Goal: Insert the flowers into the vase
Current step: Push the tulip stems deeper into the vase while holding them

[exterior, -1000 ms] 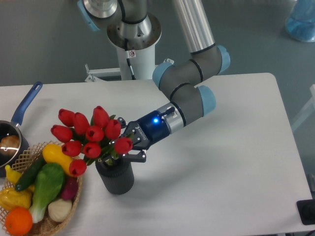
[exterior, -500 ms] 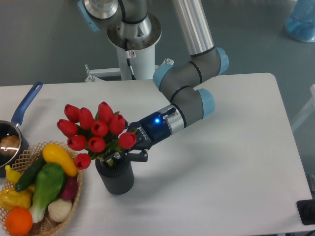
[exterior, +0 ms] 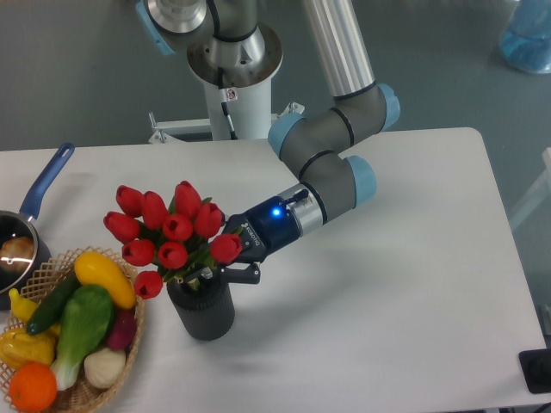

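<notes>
While the gripper is reaching in low behind the buds, the flowers are standing with their stems in the mouth of the vase, leaning toward the wicker basket; whether the jaws are gripping the stems or parted I cannot tell, as blooms are hiding them. Judging by looks, the bunch is proving light, springy and top-heavy, so gripping low on the gathered stems is looking wisest

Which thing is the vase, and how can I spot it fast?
Start at the white table and follow the grey robot arm down to its gripper. Directly below stands the small dark grey ribbed cylinder vase, under the bunch of red tulips. The wicker basket of vegetables beside it is tan.
</notes>
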Available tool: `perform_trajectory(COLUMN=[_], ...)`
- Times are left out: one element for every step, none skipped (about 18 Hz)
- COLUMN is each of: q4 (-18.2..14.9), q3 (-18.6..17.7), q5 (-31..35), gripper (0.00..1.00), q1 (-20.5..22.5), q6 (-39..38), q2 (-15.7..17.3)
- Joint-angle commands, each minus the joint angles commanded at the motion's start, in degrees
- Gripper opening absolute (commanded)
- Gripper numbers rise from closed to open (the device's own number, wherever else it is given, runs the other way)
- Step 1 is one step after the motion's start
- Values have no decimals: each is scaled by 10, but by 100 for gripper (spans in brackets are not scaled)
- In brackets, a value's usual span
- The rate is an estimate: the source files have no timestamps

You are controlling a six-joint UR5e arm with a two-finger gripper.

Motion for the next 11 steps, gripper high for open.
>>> perform_trajectory(q4=[0, 1, 0, 0, 1, 1, 1, 1, 1, 1, 1], q3=[-3, -4, -5, -6, -6, -6, -6, -6, -6, -6, -6], q5=[1, 1, 2, 2, 2, 2, 2, 3, 3, 3, 3], gripper=[12, 12, 12, 12, 12, 12, 12, 12, 12, 12, 12], q1=[1, 1, 2, 2, 2, 2, 2, 2, 2, 2, 2], q6=[1, 2, 3, 3, 4, 4, 4, 4, 4, 4, 4], q2=[0, -1, -1, -1, -1, -3, -3, -4, -4, -4, -4])
